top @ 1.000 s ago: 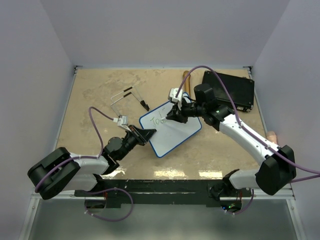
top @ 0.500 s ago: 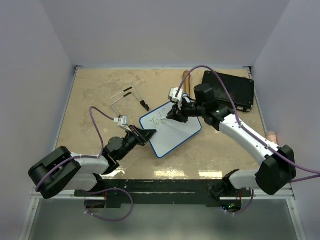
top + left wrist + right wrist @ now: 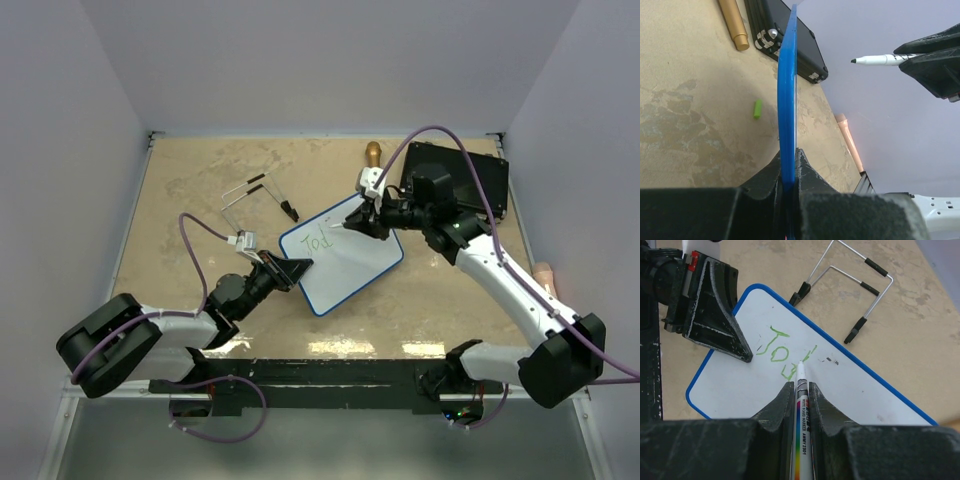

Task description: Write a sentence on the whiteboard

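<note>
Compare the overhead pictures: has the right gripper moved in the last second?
Yes. The right gripper, holding the marker, has shifted right across the whiteboard, toward the black case. The left gripper clamps the whiteboard's edge.

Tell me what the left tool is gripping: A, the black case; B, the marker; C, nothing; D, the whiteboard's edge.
D: the left tool is clamped on the blue rim of the whiteboard, while the marker sits in the right tool.
</note>
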Controlling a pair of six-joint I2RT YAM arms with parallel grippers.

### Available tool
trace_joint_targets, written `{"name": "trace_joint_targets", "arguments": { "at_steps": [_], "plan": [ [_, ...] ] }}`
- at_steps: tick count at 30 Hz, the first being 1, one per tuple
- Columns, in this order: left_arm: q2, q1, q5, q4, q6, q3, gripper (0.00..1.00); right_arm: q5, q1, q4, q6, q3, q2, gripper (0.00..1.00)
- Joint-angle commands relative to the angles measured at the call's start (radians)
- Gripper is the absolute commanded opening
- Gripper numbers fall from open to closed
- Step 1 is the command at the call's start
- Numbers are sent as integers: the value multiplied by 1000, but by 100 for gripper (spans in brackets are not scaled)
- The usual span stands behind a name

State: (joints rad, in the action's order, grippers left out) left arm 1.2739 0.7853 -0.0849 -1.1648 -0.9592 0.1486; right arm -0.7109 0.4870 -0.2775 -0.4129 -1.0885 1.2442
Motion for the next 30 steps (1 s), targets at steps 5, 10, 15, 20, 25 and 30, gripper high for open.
{"name": "trace_joint_targets", "arguments": {
  "at_steps": [5, 10, 15, 20, 25, 30],
  "plan": [
    [-61, -14, 13, -633, -16, 5, 0, -78, -47, 57, 14, 32, -43, 0],
    [-65, -15, 19, -631, -19, 2, 0, -79, -56, 61, 13, 38, -51, 0],
    [-67, -17, 19, -630, -21, -1, 0, -85, -64, 73, 16, 50, -61, 0],
    [-68, -15, 20, -628, -24, -3, 0, -91, -62, 80, 8, 61, -61, 0],
    [-71, -18, 25, -624, -24, -1, 0, -87, -64, 93, 2, 76, -63, 0],
    [-71, -18, 28, -619, -26, 2, 0, -82, -64, 115, 2, 91, -74, 0]
  ]
}}
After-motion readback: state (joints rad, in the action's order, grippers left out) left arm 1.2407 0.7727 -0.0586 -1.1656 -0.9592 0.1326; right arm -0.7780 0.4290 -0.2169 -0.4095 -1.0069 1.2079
